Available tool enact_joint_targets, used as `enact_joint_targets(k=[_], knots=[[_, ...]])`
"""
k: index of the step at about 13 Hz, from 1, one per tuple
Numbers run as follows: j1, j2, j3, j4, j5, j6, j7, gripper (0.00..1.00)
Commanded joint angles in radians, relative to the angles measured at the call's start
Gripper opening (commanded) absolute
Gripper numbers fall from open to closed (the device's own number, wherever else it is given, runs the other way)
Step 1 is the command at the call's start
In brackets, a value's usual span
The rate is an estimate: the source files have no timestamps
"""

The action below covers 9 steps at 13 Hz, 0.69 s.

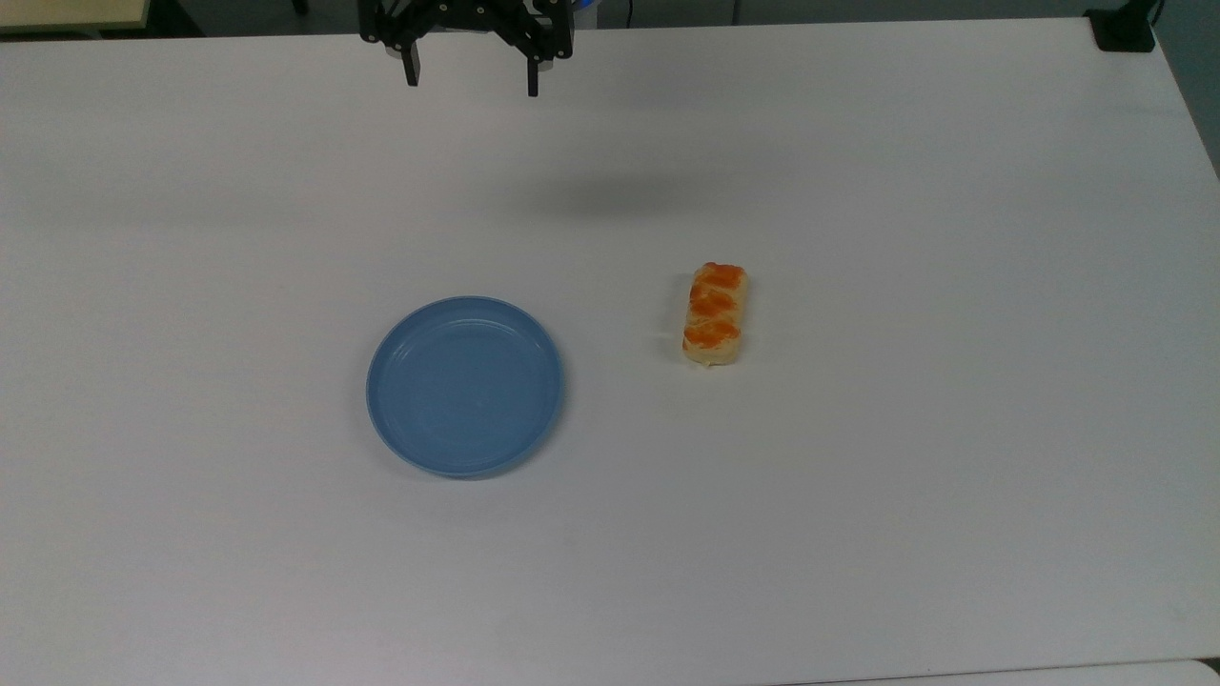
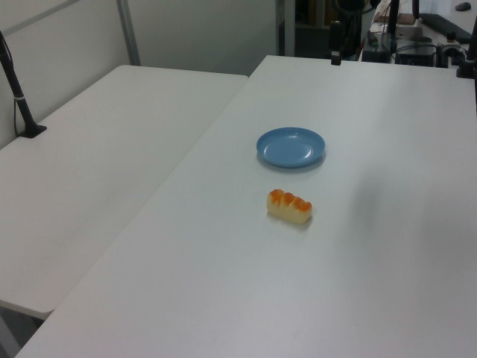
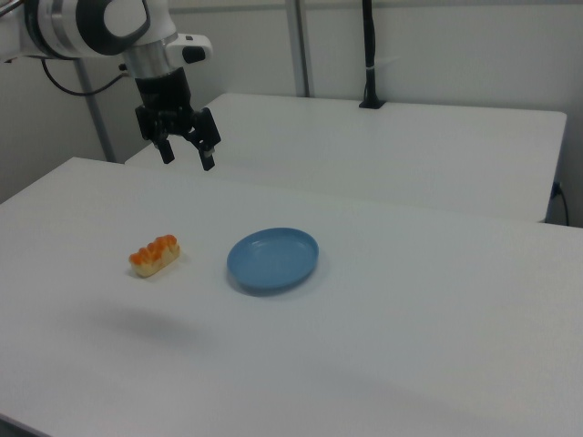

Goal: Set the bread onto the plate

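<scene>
**Pre-grasp: arm parked high, bread not yet picked**

While the gripper [image 3: 187, 155] hangs well above the table [image 1: 858, 524], fingers spread apart and holding nothing, nothing on the task is done yet.

- bread [image 1: 715, 314]: lies flat on the table, long axis running 12-to-6 in the top view, glazed patches facing up. Sits at 3 o'clock from the plate [image 1: 464, 386], apart from it, bare table between.
- plate: upright, nothing on it.
- gripper in the top view: at the 12 o'clock edge, roughly 11 o'clock from the bread. Its shadow falls on the table between it and the bread, so it is clearly off the surface.

Judgement: the spread fingers look like prep for a top-down grasp. The gap reads wide enough for the roll's short side, so closing across the width is the sane option; lengthwise likely won't fit. The roll looks soft, so clamp lightly. Next: go over the bread, descend, close, then carry toward 9 o'clock in the top view.
</scene>
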Motion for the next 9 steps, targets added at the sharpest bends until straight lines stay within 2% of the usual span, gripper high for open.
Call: enact_joint_targets(k=[1,9], knots=[[0.006,-0.029,-0.008,-0.027,0.007,-0.024,-0.023,1.00],[0.004,-0.029,-0.008,-0.025,0.015,-0.024,-0.023,1.00]])
